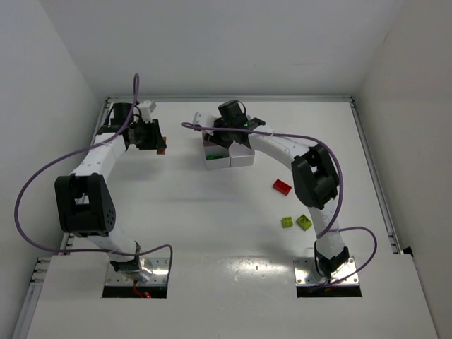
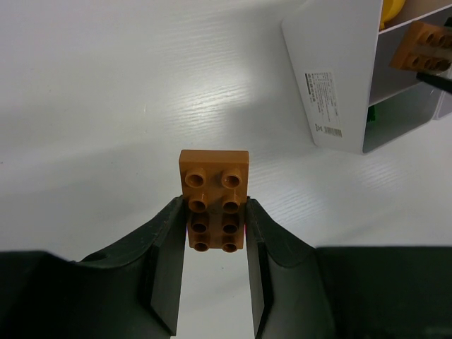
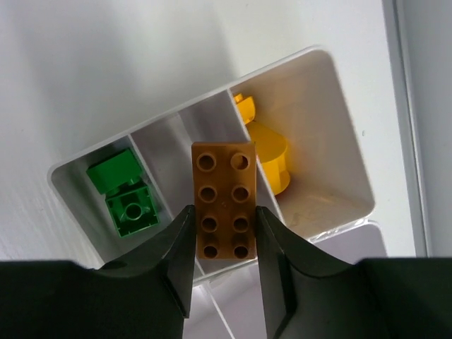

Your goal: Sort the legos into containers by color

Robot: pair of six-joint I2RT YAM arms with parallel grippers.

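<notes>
The white table (image 1: 212,233) is occupied by both arms, which are stretched toward its far side. The white divided tray (image 1: 241,158) is found at the far middle of the table, under the right arm's wrist. The left claw (image 2: 213,212) is held to the left of the tray, apart from it, and is clenched on the left orange brick (image 2: 214,173), which is gripped by its long sides above bare table. The right claw (image 3: 224,215) is clamped on the right orange brick (image 3: 224,183), which is held above the tray, over the middle compartment of one row. Green bricks (image 3: 127,198) are seen in the compartment on one side, a yellow piece (image 3: 270,152) on the other. A red brick (image 1: 282,186) and two lime bricks (image 1: 295,222) are left loose on the table near the right arm.
</notes>
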